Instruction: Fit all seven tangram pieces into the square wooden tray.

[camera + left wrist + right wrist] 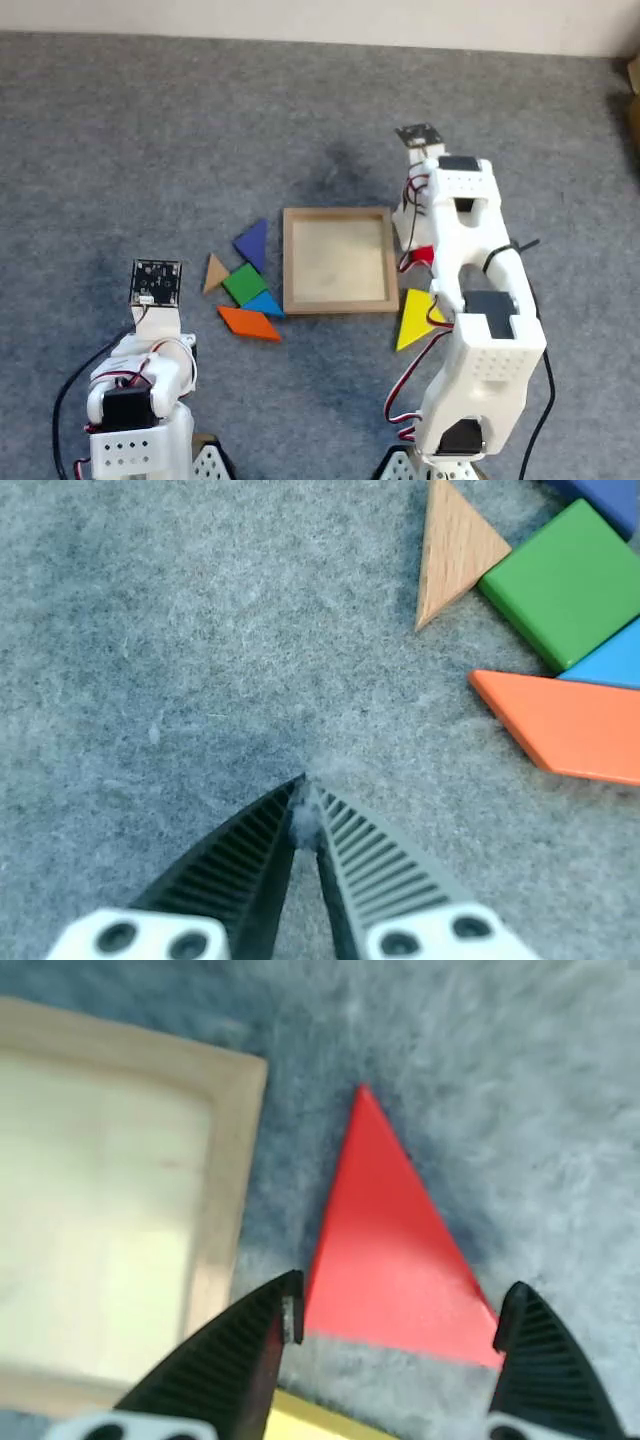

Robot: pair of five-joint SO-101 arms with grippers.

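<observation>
Right wrist view: my right pincer (400, 1295) is released, straddling the flat red triangle (390, 1250). I'd clench squarely, then lift toward the square wooden tray (335, 305) at its nine o'clock.

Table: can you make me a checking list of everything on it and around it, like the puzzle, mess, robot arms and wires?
Surface: grey carpet.
Job's things: wooden tray empty; dark blue triangle, wooden triangle, green square, light blue triangle, orange parallelogram grouped on one side; yellow triangle, red triangle on the other.
Clutter: nothing seen.
End effectors: left end effector shut over bare carpet; right end effector open, straddling the red triangle.
Cables: red and white wires loop by the yellow triangle.
Surroundings: pale wall beyond the carpet.
</observation>
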